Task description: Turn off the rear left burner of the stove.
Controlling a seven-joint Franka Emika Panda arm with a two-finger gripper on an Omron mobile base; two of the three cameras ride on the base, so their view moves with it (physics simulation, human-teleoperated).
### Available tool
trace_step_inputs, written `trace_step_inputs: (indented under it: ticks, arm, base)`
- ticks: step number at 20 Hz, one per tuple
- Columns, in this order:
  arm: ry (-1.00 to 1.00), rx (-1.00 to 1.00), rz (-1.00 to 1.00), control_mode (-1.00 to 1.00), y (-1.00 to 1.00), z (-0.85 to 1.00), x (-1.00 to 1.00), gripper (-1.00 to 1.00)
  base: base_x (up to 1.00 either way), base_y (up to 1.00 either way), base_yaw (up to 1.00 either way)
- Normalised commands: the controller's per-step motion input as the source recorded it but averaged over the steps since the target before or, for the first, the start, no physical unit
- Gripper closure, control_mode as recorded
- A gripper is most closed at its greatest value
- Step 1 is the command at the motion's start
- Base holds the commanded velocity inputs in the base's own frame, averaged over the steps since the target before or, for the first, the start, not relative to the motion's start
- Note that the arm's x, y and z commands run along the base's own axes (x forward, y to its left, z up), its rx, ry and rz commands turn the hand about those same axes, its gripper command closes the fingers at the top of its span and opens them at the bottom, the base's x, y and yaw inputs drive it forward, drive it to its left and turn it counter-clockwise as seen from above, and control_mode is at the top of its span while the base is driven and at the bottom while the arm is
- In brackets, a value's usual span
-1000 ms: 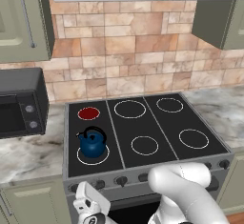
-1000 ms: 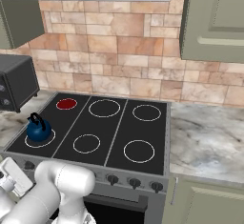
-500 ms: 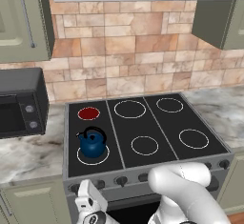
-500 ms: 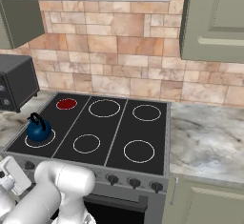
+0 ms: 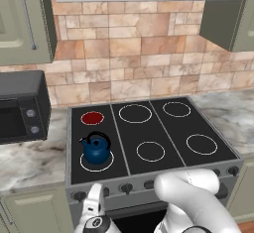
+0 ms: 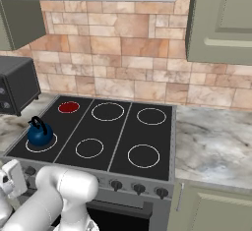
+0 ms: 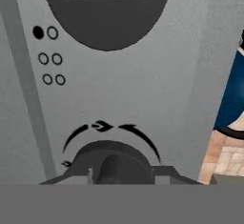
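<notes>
The rear left burner glows as a solid red disc at the back left of the stove, a black glass cooktop with a grey steel front. My gripper is low at the left end of the knob row. In the hand view the gripper is open around a dark knob, under a curved dial marking. A second, larger-looking knob sits at the top of that view.
A blue kettle stands on the front left zone. A black microwave sits on the counter to the left. Marble counter runs to the right, with cabinets and a hood above.
</notes>
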Motion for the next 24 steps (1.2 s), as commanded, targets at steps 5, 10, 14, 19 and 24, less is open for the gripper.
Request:
trace_step_inputs:
  ticks: [5, 10, 14, 19, 24]
  arm:
    - [-0.09, 0.5, -0.15, -1.0, -0.24, 0.0, 0.26, 1.0]
    - [-0.07, 0.53, -0.16, -1.0, -0.27, 0.0, 0.31, 1.0]
    - [-0.04, 0.55, -0.16, -1.0, -0.34, 0.0, 0.36, 1.0]
    - [-0.06, 0.57, -0.16, -1.0, -0.33, 0.0, 0.14, 1.0]
    - [-0.07, 0.58, -0.19, -1.0, -0.3, 0.02, 0.0, 1.0]
  base:
    - [0.0, 0.0, 0.0]
    - [0.0, 0.0, 0.0]
    - [0.0, 0.0, 0.0]
    - [0.0, 0.0, 0.0]
    - [0.0, 0.0, 0.0]
